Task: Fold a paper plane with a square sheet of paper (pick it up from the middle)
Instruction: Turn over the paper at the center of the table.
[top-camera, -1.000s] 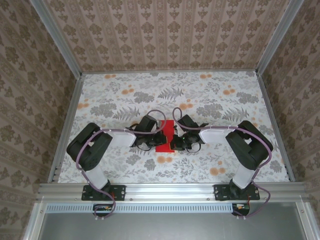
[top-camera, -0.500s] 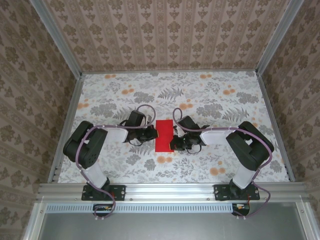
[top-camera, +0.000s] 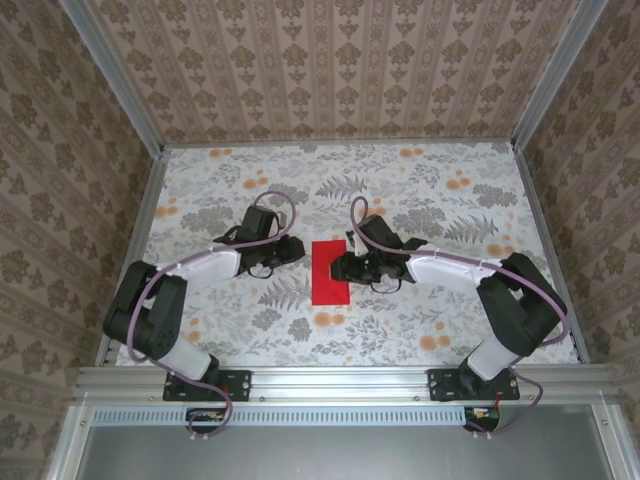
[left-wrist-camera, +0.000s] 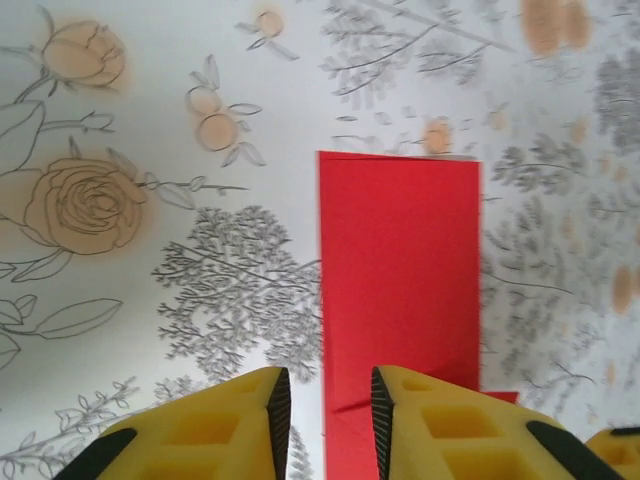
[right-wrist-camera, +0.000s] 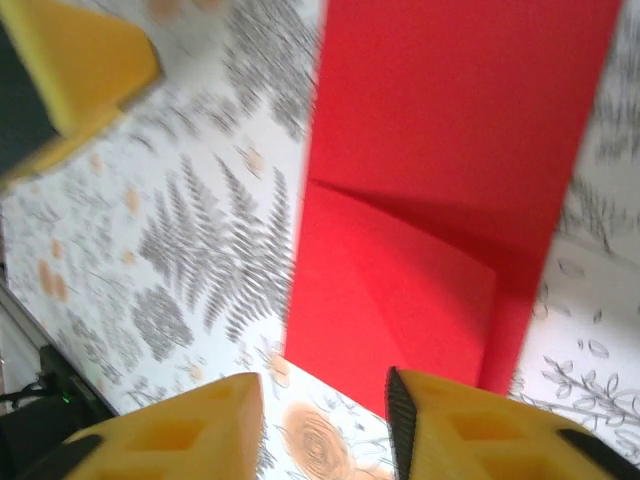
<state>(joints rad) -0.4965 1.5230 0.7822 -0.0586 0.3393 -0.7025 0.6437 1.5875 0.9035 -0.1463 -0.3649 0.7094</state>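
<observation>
The flat white tabletop with grey leaves and orange flowers (top-camera: 420, 190) sits between tall brown walls with a flowery pattern (top-camera: 330, 70). Shiny silver metal bars (top-camera: 340, 380) run along its edges.

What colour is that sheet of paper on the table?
Plain bright red; the paper shows best in the left wrist view.

The red paper (right-wrist-camera: 450, 150), blurred, runs off the right wrist view's top.

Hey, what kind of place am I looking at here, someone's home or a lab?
Most likely a robot test cell, not a home: aluminium frame rails box in a floral-covered table, patterned panels stand as walls, and the left arm and right arm are bolted at its near edge.
</observation>
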